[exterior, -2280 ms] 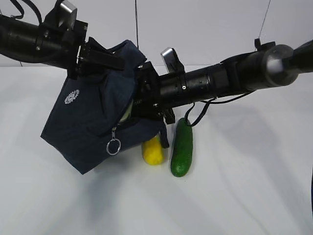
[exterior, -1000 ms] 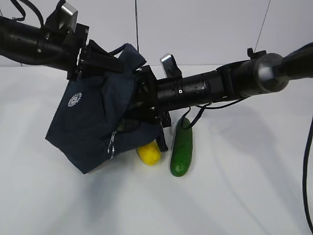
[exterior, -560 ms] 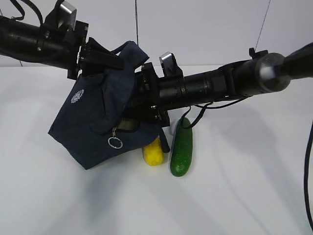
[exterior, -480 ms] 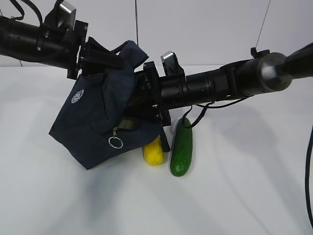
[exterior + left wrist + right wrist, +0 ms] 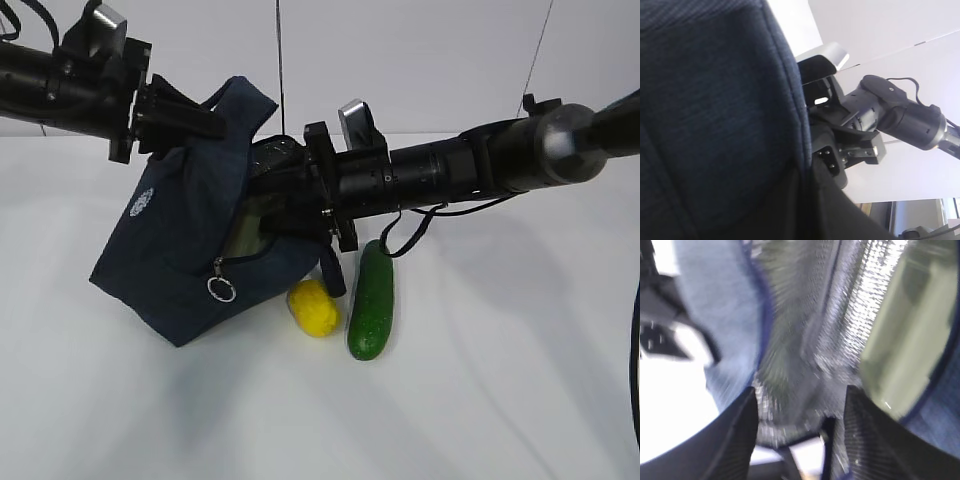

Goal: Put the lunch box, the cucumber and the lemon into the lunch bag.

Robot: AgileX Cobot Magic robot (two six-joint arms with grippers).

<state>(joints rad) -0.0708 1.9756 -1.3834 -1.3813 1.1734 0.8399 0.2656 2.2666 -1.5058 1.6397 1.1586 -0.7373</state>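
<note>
The navy lunch bag hangs tilted above the table, and my left gripper is shut on its top edge; navy fabric fills the left wrist view. My right gripper is open at the bag's mouth, facing the silvery foil lining. The pale sage-green lunch box lies inside the bag, beside my right finger and not between the fingers. On the table, the yellow lemon rests by the bag's lower corner. The dark green cucumber lies just right of the lemon, under my right arm.
A metal ring pull dangles from the bag's zipper. A black cable loop hangs from my right arm over the cucumber. The white table stretches to the front and right.
My left gripper has carried the bag's top to the left. The bag's mouth gapes wider and the lemon shows more fully. The right arm sits slightly further right.
</note>
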